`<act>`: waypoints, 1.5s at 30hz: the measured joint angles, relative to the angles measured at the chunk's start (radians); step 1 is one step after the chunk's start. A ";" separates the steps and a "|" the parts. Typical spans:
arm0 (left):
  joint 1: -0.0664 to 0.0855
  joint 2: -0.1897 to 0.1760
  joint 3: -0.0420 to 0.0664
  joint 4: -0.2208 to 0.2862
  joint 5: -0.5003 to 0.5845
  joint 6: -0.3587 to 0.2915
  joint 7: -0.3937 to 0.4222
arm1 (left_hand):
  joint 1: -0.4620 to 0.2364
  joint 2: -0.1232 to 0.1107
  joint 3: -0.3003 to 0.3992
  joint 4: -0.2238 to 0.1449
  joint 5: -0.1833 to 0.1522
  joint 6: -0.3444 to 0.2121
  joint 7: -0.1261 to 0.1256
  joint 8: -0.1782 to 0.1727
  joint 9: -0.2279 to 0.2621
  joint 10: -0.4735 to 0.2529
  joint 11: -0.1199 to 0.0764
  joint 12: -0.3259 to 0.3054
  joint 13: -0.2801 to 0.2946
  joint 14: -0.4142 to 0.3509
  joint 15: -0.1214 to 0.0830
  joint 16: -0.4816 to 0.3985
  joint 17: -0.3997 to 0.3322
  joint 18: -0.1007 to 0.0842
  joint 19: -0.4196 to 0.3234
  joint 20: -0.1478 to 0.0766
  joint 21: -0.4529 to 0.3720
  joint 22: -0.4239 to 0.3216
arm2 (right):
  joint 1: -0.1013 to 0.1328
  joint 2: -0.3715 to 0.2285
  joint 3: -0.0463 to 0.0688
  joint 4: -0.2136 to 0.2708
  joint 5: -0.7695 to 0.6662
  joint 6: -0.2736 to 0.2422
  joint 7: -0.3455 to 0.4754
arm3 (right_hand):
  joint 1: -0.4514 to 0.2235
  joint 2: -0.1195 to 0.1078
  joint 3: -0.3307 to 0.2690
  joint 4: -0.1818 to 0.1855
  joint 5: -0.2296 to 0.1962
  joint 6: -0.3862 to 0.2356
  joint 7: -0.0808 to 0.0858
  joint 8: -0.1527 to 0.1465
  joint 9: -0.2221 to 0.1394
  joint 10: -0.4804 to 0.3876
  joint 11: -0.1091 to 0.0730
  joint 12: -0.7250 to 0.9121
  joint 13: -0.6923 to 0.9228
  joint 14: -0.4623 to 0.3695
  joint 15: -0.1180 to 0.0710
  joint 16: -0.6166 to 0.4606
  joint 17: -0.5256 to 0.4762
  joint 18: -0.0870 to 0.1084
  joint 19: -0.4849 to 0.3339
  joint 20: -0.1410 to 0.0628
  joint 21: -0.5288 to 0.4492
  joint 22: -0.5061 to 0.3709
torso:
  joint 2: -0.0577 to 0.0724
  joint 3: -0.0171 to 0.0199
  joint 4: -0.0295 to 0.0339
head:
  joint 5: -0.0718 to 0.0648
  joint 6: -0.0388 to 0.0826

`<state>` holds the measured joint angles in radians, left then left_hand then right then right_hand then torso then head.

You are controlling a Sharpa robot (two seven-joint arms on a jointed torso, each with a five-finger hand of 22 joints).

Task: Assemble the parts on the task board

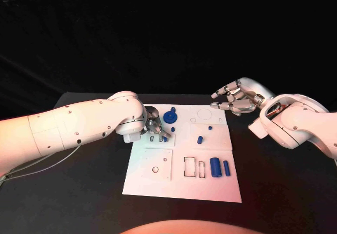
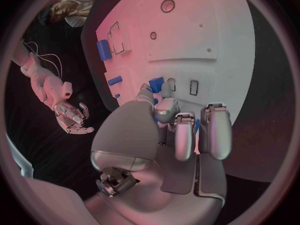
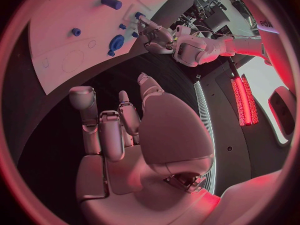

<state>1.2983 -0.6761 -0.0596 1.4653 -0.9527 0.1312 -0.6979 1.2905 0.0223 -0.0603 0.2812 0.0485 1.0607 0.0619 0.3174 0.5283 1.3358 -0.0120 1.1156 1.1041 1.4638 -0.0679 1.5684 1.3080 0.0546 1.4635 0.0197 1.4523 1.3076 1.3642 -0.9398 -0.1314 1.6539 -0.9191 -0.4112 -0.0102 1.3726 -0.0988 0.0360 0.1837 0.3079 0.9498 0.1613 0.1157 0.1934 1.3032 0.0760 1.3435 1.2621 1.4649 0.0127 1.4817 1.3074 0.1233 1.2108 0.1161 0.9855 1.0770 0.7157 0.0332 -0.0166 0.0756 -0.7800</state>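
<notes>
The task board (image 1: 151,183) lay at the middle of the black table (image 1: 281,195). At the board's left edge, the left hand (image 1: 154,127) hovered over a small blue part (image 1: 163,138) beside a blue gear-shaped part (image 1: 170,117). Off the board's far right corner, the right hand (image 1: 235,100) hovered clear of it, fingers loosely curled and holding nothing, while two blue cylinders (image 1: 219,167) lay on the board's near right area.

The white task board (image 1: 184,171) lies flat mid-table. On it: a blue round gear-like part (image 1: 170,117) near the far edge, a small blue peg (image 1: 200,140) mid-board, and two blue cylinders (image 1: 215,166), seemingly lying flat, near the right edge.
</notes>
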 measured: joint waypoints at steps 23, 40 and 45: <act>0.004 0.001 0.003 -0.003 0.028 0.012 0.002 | 0.138 -0.016 0.259 -0.016 -0.001 -0.031 -0.002 -0.022 0.017 -0.015 -0.003 -0.027 -0.021 0.004 -0.004 0.000 0.000 0.000 0.000 0.000 0.004 0.000 | 0.000 0.000 0.000 0.000 0.000 0.001 0.000 | 0.000 0.000 -0.003 0.003 0.000 0.000 0.000 0.004 0.001 0.000 0.000 0.000 0.000 0.000 0.000 0.000 0.000 0.000 0.000 0.000 0.000 0.000 | 0.000 -0.0001 0.0004 | 0.001 -0.002; 0.002 -0.011 0.001 -0.004 0.048 0.027 0.002 | 0.076 -0.132 0.493 -0.038 -0.002 -0.034 0.002 -0.040 0.041 -0.016 -0.002 -0.044 -0.027 0.004 -0.004 0.000 0.000 0.000 0.000 0.000 0.006 0.000 | -0.001 0.000 -0.001 0.000 0.000 0.002 0.001 | 0.000 0.000 -0.003 0.003 0.000 0.000 0.000 0.004 0.000 0.000 0.000 0.000 0.000 0.000 0.000 0.000 0.001 0.000 0.000 0.000 0.000 0.000 | 0.000 -0.0003 0.0008 | 0.004 -0.003; 0.002 -0.021 0.000 0.000 0.058 0.022 0.001 | 0.062 -0.147 0.517 -0.056 -0.002 -0.028 0.003 -0.044 0.048 -0.016 -0.002 -0.044 -0.022 0.004 -0.004 0.000 0.000 0.000 0.000 0.000 0.008 0.000 | -0.001 0.001 -0.001 0.000 0.000 0.003 0.001 | 0.000 0.000 -0.003 0.003 0.000 0.000 0.000 0.004 0.000 0.000 0.000 0.000 0.000 0.000 0.000 0.000 0.001 0.000 0.000 0.000 0.000 0.000 | 0.000 0.0002 0.0011 | 0.006 -0.002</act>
<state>1.2998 -0.6970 -0.0592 1.4653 -0.8949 0.1531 -0.6965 1.3521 -0.1242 0.4569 0.2249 0.0461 1.0331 0.0653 0.2739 0.5759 1.3195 -0.0136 1.0720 1.0826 1.4674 -0.0714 1.5684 1.3075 0.0545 1.4635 0.0197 1.4600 1.3074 1.3632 -0.9387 -0.1324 1.6538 -0.9190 -0.4086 -0.0096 1.3727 -0.0988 0.0332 0.1865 0.3079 0.9498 0.1613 0.1196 0.1938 1.3033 0.0760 1.3435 1.2622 1.4649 0.0126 1.4817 1.3079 0.1233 1.2108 0.1161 0.9855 1.0771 0.7159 0.0334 -0.0155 0.0812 -0.7818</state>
